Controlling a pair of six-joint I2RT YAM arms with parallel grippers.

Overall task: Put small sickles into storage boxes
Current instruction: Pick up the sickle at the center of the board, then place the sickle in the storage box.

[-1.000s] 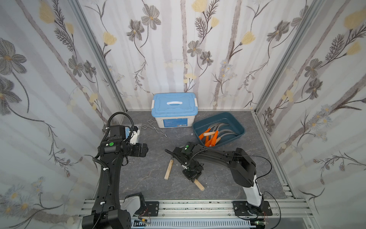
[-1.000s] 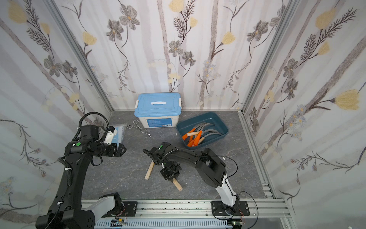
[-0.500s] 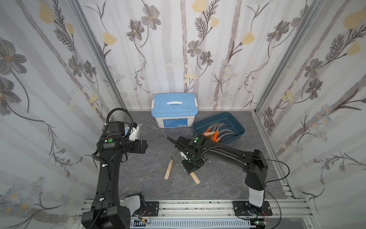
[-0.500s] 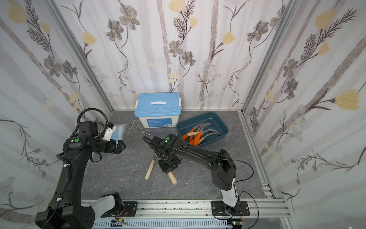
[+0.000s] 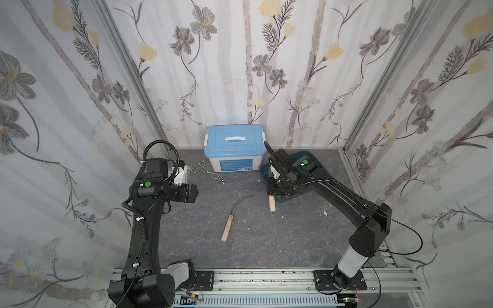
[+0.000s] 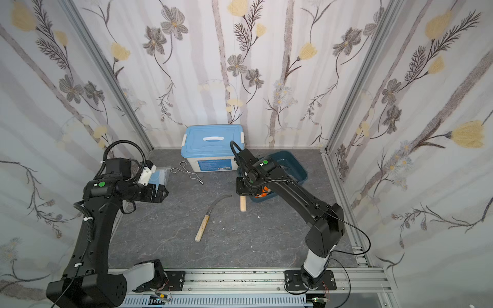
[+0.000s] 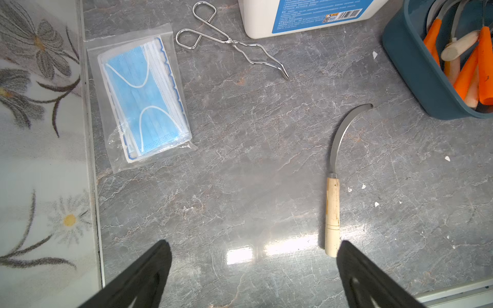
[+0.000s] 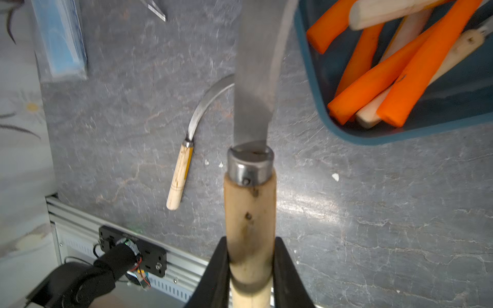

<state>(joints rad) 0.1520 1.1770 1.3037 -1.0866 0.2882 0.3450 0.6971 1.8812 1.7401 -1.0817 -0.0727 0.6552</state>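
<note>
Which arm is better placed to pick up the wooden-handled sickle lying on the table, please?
Left: the left gripper is open and empty, the loose sickle just ahead of it; the right gripper is shut on a second sickle.

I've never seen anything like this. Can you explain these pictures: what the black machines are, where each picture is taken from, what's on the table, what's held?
These are two black robot arms with two-fingered grippers. Two pictures look down from overhead; the others come from a camera on each wrist. The right gripper grips a curved-bladed sickle by its pale wooden handle, near the dark teal-blue plastic tray holding more sickles. The left gripper is open, empty. On the grey table lie a second wooden-handled sickle, silver wire tongs, a packet of blue face masks and a blue-lidded white box.
</note>
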